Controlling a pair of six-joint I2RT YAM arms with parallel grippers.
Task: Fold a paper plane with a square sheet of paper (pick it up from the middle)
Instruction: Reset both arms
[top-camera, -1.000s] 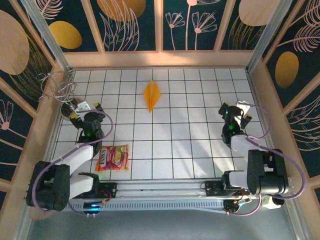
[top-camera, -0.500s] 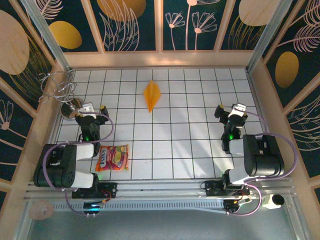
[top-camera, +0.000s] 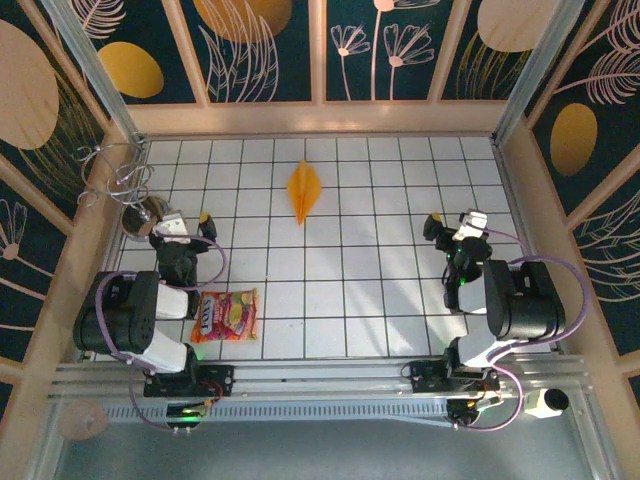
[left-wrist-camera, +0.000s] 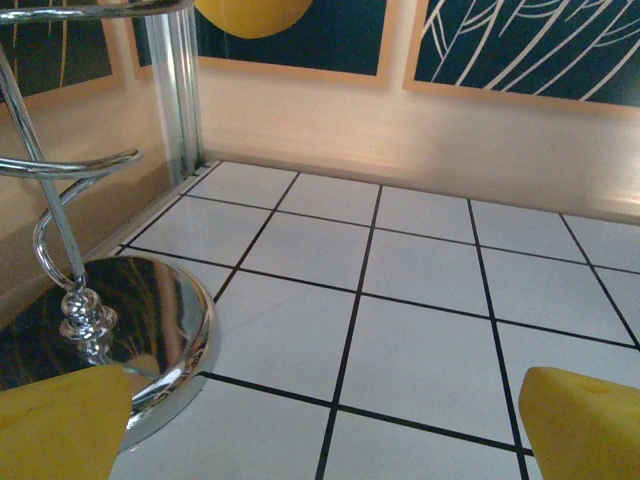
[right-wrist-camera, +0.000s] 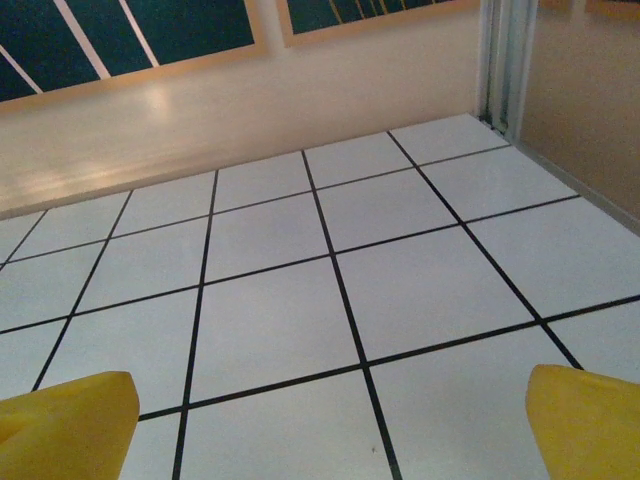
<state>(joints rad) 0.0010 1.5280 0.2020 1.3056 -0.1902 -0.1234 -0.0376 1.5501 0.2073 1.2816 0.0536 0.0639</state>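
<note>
At the far left edge of the tiled table, a chrome stand (top-camera: 140, 212) with a looped wire sits just beside the left gripper (top-camera: 186, 222), whose yellow fingers (left-wrist-camera: 60, 420) stand spread wide with nothing between them. Near that arm's base lies a red-and-yellow snack packet (top-camera: 226, 314), untouched. At the far middle of the table the paper plane (top-camera: 303, 190) rests flat, a slim orange dart with its centre crease running near to far, well apart from both arms. On the right, the right gripper (top-camera: 452, 225) hangs over bare tiles, its fingers (right-wrist-camera: 60, 420) likewise spread and empty. The folding looks finished, so the step in hand is probably the retreat to rest. To do it well, both arms should draw back low and slow with jaws kept apart, the left one staying clear of the stand's base and the packet, and neither brushing the plane. Compared with a second ago, both grippers have shifted only slightly inward and a little lower, while the plane and packet have not moved.
</note>
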